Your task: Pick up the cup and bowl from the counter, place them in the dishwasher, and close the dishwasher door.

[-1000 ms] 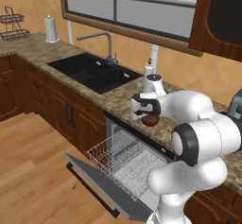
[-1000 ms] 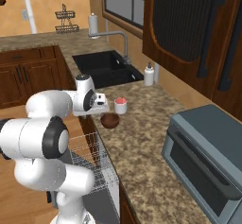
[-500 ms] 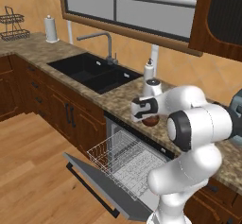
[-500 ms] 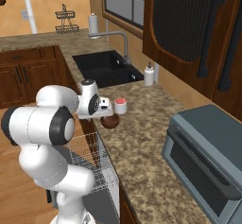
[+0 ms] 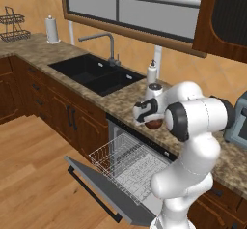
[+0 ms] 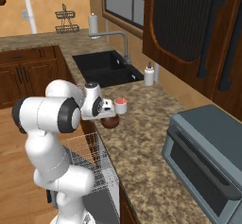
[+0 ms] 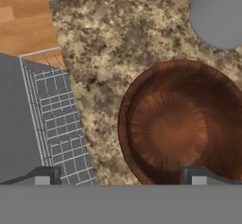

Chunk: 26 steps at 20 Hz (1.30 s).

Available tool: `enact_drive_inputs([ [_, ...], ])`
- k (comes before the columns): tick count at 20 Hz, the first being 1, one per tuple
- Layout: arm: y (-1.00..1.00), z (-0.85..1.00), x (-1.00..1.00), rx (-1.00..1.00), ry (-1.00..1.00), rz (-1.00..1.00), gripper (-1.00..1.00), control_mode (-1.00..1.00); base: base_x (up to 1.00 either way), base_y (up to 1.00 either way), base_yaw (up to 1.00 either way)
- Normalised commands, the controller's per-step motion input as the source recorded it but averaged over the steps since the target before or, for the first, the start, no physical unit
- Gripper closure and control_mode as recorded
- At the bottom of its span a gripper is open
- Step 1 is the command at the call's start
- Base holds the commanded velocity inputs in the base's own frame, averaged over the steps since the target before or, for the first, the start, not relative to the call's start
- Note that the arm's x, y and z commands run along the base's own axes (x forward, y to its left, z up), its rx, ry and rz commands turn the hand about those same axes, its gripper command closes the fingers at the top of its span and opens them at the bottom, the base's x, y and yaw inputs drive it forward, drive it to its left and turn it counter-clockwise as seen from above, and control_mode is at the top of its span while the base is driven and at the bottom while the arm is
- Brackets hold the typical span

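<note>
The dark reddish-brown bowl [image 7: 182, 124] sits on the granite counter [image 7: 104, 43] near its front edge, directly under my hand. My gripper [image 7: 120, 176] is open just above it, one fingertip over the bowl's near rim, the other over the dishwasher rack [image 7: 61, 119]. From the base views the gripper [image 5: 150, 119] [image 6: 108, 116] hovers on the bowl [image 5: 154, 124] [image 6: 110, 122]. The white cup [image 6: 121, 106] [image 7: 218, 12] with its pinkish inside stands upright just beyond the bowl. Below the counter the dishwasher door [image 5: 91, 189] lies folded down, the white wire rack [image 5: 128, 163] pulled out.
A white soap dispenser [image 5: 152, 72] stands behind the cup beside the black sink [image 5: 96, 73] and faucet [image 5: 103, 42]. A grey toaster oven [image 6: 208, 161] occupies the counter to the right. A paper towel roll [image 5: 52, 29] is far left. Wall cabinets hang overhead.
My hand has sunk a little closer onto the bowl while the elbow swung round. The jaws stayed open; bowl, cup and dishwasher door have not moved.
</note>
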Motion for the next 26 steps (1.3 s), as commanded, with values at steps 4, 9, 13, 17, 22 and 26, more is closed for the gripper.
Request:
enact_drive_inputs([
  [4, -0.03, -0.29, 0.24, 0.00, -0.03, 0.03, -1.00, -1.00, 0.00, 0.00, 0.00],
  [9, -0.03, -0.32, 0.12, 0.00, -0.08, 0.05, -1.00, -1.00, 0.00, 0.00, 0.00],
  [13, 0.00, -0.32, 0.00, 0.00, -0.05, 0.04, 1.00, -1.00, 0.00, 0.00, 0.00],
  [17, 0.02, -0.14, 0.00, 0.00, -0.08, 0.01, 1.00, -1.00, 0.00, 0.00, 0.00],
  [22, 0.00, 0.00, 0.00, 0.00, 0.00, 0.00, 1.00, -1.00, 0.00, 0.00, 0.00],
  [26, 0.35, 0.16, -0.42, 0.00, -0.05, 0.00, 1.00, -1.00, 0.00, 0.00, 0.00],
])
